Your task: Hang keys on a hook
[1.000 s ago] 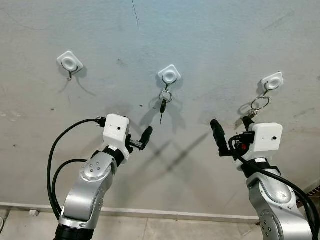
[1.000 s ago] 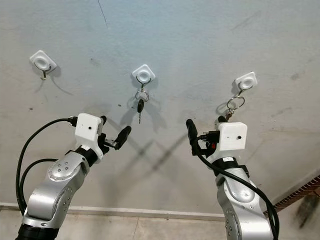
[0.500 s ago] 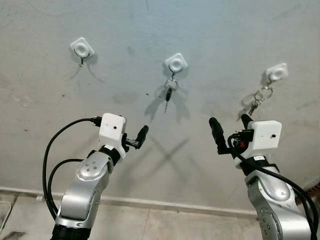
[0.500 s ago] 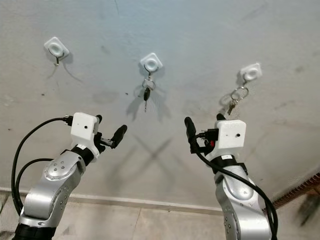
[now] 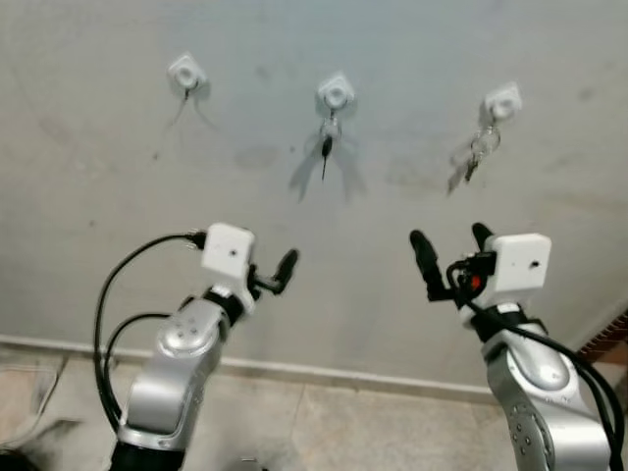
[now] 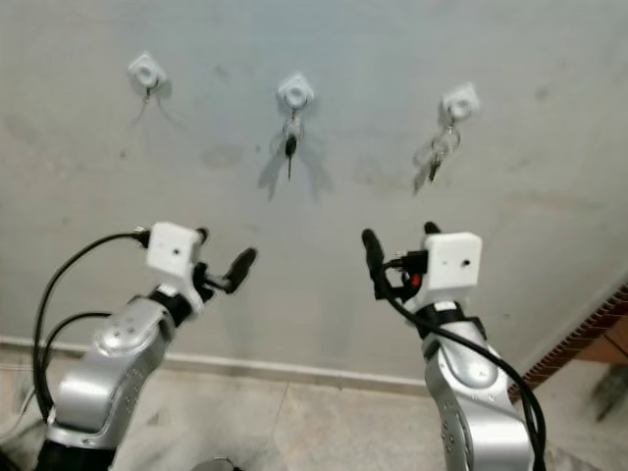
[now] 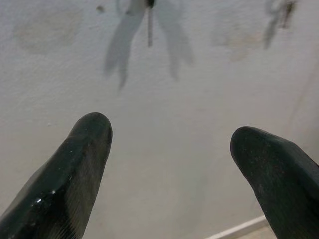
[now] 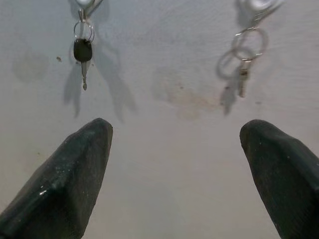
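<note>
Three white hooks sit in a row on the grey wall. The left hook (image 5: 186,72) is bare. A black-headed key on a ring (image 5: 326,144) hangs from the middle hook (image 5: 336,92). A silver key bunch on a ring (image 5: 478,147) hangs from the right hook (image 5: 502,101). Both arms are raised in front of the wall, well below the hooks and away from them. My left gripper (image 5: 271,274) is open and empty. My right gripper (image 5: 452,249) is open and empty too, and both hung key sets show beyond its fingertips (image 8: 70,174) in the right wrist view.
A pale skirting strip (image 5: 324,375) runs along the foot of the wall above a tiled floor (image 5: 314,432). A brick edge (image 6: 594,329) shows at the far right. Black cables (image 5: 113,314) loop off my left arm.
The whole picture has shifted: the hooks look smaller and higher, and more floor shows, so the camera has drawn back from the wall. Both grippers stay open and empty.
</note>
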You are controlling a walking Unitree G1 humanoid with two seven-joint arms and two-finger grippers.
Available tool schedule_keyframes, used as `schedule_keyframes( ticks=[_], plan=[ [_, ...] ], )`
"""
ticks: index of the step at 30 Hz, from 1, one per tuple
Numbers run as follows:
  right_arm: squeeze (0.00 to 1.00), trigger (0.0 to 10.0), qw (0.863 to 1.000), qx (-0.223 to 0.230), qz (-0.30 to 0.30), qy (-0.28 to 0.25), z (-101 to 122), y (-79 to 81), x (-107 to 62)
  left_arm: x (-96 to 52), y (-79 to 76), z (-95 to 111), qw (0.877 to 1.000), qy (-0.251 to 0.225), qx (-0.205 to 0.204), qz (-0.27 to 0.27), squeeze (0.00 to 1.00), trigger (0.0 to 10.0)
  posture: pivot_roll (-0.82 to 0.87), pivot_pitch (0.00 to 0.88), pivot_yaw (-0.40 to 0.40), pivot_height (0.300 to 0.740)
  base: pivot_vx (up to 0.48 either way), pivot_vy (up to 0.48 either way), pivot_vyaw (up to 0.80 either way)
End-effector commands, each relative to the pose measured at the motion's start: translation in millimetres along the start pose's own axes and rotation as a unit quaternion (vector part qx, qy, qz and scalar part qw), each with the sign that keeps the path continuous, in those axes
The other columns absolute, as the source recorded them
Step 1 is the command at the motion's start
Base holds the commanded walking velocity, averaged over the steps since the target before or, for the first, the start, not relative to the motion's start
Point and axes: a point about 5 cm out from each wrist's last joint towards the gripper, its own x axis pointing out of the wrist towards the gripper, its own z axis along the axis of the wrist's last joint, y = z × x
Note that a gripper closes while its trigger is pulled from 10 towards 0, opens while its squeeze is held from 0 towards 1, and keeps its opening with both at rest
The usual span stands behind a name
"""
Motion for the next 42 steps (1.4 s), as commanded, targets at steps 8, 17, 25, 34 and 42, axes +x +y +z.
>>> schedule_keyframes(
  ticks=[8,17,25,34,42],
  plan=[
    [0.00,10.0,1.000,0.003,0.003,-0.006,2.8,1.8,0.6,-1.7,4.2,-0.9,1.000,0.005,0.006,0.005,0.00,10.0,0.12,0.000,-0.053,0.740,-0.301,0.000,0.00],
    [0.00,10.0,1.000,0.002,0.001,-0.008,3.1,1.9,1.1,-1.7,4.5,-0.4,1.000,0.005,0.007,0.004,0.00,10.0,0.12,0.000,-0.054,0.740,-0.301,0.000,0.00],
    [0.00,10.0,1.000,0.003,0.001,-0.007,3.1,2.8,0.8,-1.6,4.3,-0.3,1.000,0.006,0.007,0.003,0.00,10.0,0.12,0.000,-0.048,0.740,-0.301,0.000,0.00],
    [0.00,10.0,1.000,0.003,0.000,-0.009,3.8,2.0,1.6,-1.3,3.8,0.2,1.000,0.005,0.006,0.003,0.00,10.0,0.12,0.000,-0.048,0.740,-0.297,0.000,0.00],
    [0.00,10.0,1.000,0.004,0.000,-0.009,4.0,2.7,1.8,-1.0,3.2,0.5,1.000,0.004,0.005,0.002,0.00,10.0,0.11,0.000,-0.050,0.740,-0.092,0.000,0.00]
  ],
)
